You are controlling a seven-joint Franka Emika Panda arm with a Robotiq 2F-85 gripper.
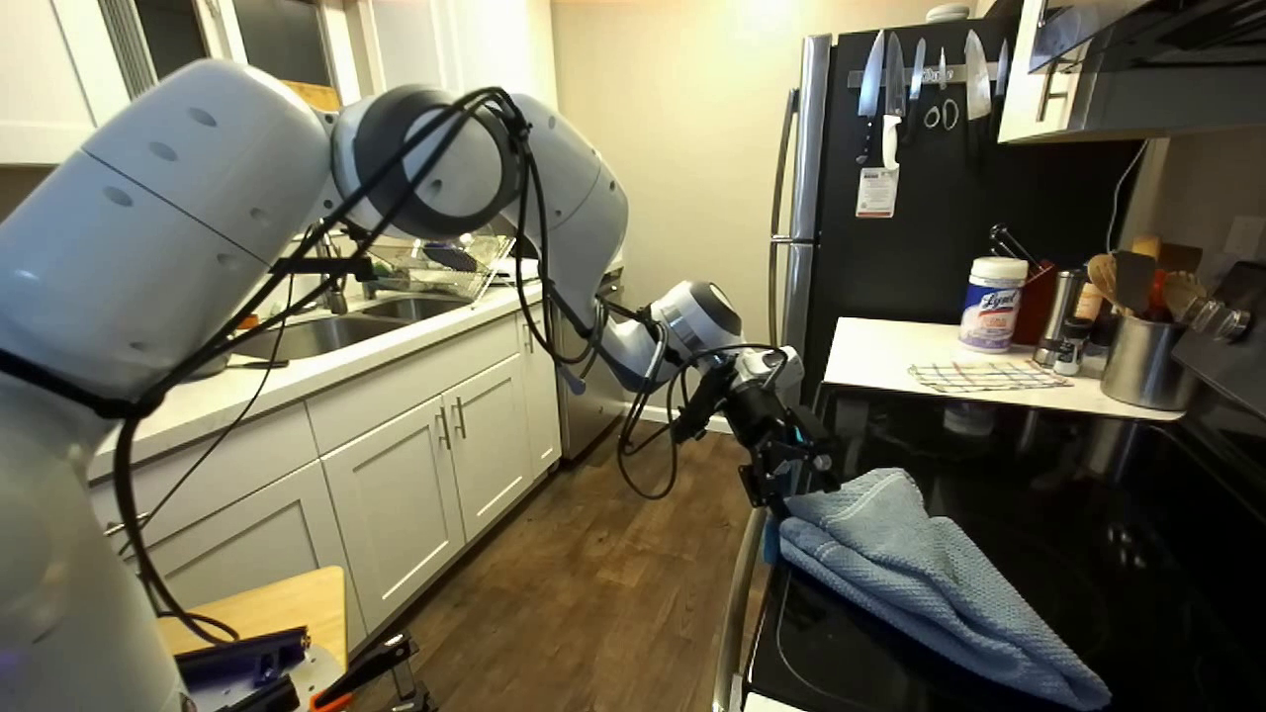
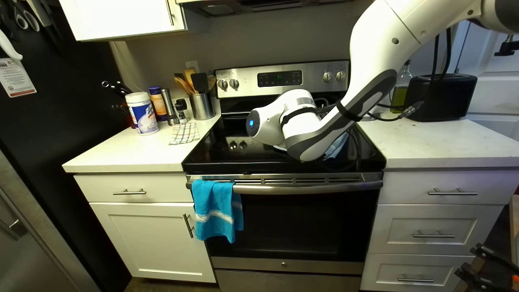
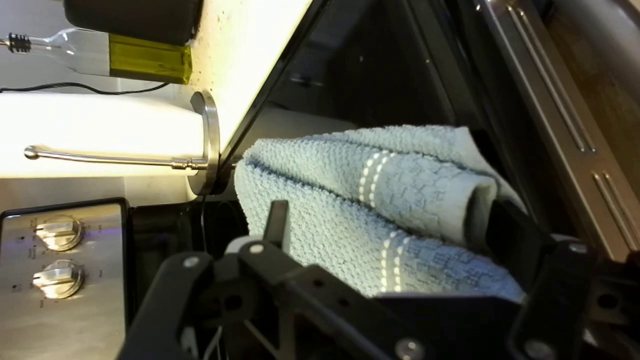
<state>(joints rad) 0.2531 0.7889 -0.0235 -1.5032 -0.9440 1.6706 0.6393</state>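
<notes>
A light blue towel (image 1: 920,583) lies folded in a loose, pointed heap near the front edge of the black stovetop. My gripper (image 1: 806,489) is at the towel's end nearest the oven handle. Seen from the wrist, the gripper (image 3: 395,222) stands wide open across the towel (image 3: 320,225), whose dotted white stripes and rolled edge show between the fingers (image 3: 276,225). The right finger is dark and close beside the rolled edge; whether it touches the cloth, I cannot tell. In an exterior view the arm hides the gripper and most of the towel (image 2: 337,147).
A bright blue towel (image 2: 215,211) hangs on the oven handle (image 2: 308,188). Left of the stove stand a wipes canister (image 2: 142,113) and a utensil holder (image 2: 201,106). A paper towel roll (image 3: 100,132) and an oil bottle (image 3: 145,57) are beside the stove.
</notes>
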